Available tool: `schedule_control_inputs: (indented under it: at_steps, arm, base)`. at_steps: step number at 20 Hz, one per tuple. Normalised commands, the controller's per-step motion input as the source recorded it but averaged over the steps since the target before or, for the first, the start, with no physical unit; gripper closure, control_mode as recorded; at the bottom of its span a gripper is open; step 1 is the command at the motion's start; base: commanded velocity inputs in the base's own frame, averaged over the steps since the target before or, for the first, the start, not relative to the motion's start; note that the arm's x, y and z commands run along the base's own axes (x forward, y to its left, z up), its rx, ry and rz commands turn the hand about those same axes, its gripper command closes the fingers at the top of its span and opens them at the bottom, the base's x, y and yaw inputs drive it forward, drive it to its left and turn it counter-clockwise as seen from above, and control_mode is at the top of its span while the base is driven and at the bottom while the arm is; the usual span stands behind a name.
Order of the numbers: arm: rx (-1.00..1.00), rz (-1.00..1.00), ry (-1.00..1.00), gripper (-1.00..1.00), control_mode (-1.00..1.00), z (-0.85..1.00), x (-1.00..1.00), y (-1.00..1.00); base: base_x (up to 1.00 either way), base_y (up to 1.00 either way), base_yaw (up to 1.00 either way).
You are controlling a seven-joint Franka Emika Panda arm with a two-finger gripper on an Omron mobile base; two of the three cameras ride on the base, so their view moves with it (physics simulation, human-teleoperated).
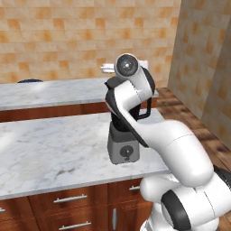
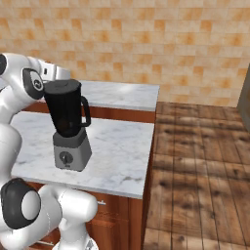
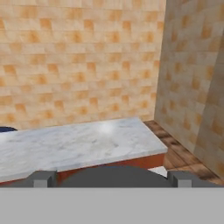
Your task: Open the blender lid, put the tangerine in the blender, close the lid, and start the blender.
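A white marble counter on brown wooden cabinets with metal drawer handles carries the blender, whose grey boxy base stands directly on the marble near the counter's right end, dial facing forward. The blender lid sits on top of the black jar. Behind it runs a second marble counter along the tiled wall, with a dark blue object at its far left.
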Motion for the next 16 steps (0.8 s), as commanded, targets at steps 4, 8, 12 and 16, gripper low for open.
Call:
schedule_control_inputs:
  at_steps: [4,8,12,16]
  arm:
    - [0.00,0.00,0.00,-1.00,-1.00,0.22,-0.19,0.00]
    - [0.01,0.00,-0.01,-1.00,-1.00,0.09,-0.58,0.00]
    - [0.02,0.01,0.00,-1.00,-1.00,0.00,-0.95,0.00]
    - [0.01,0.00,0.00,-1.00,-1.00,-0.07,-0.91,0.00]
  base:
    - [0.00,0.00,0.00]
    - [0.00,0.00,0.00]
    - [0.00,0.00,0.00]
    - [0.00,0.00,0.00]
